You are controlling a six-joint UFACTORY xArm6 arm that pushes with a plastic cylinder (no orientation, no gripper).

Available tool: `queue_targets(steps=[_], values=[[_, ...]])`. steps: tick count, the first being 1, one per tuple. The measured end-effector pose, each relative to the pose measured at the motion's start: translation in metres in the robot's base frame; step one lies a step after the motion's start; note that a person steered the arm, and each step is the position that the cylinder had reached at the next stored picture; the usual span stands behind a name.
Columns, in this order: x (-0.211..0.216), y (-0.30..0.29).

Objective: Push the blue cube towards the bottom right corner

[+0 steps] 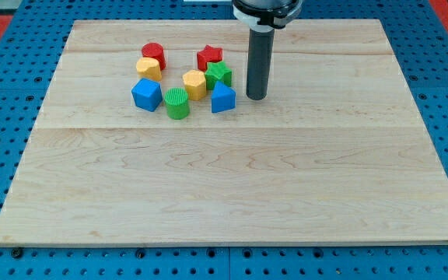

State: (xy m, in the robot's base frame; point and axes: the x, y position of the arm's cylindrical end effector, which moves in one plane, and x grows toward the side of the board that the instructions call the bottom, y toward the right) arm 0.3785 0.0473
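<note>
The blue cube (146,94) sits at the left of a cluster of blocks in the upper middle of the wooden board (232,187). My tip (257,97) is to the right of the cluster, well right of the blue cube and just right of a blue triangular block (222,99). The tip touches no block.
Around the cube are a yellow block (148,68), a red cylinder (153,54), a green cylinder (177,103), a yellow hexagonal block (194,84), a green star (218,75) and a red star (209,56). A blue pegboard (6,117) surrounds the board.
</note>
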Motion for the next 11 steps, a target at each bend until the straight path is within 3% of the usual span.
queue_targets(steps=[2, 3, 4, 6, 7, 8, 9, 11], values=[[0.005, 0.001], [0.063, 0.001], [0.069, -0.091], [-0.003, -0.227], [-0.028, -0.183], [0.006, -0.137], [0.064, -0.136], [0.081, -0.112]])
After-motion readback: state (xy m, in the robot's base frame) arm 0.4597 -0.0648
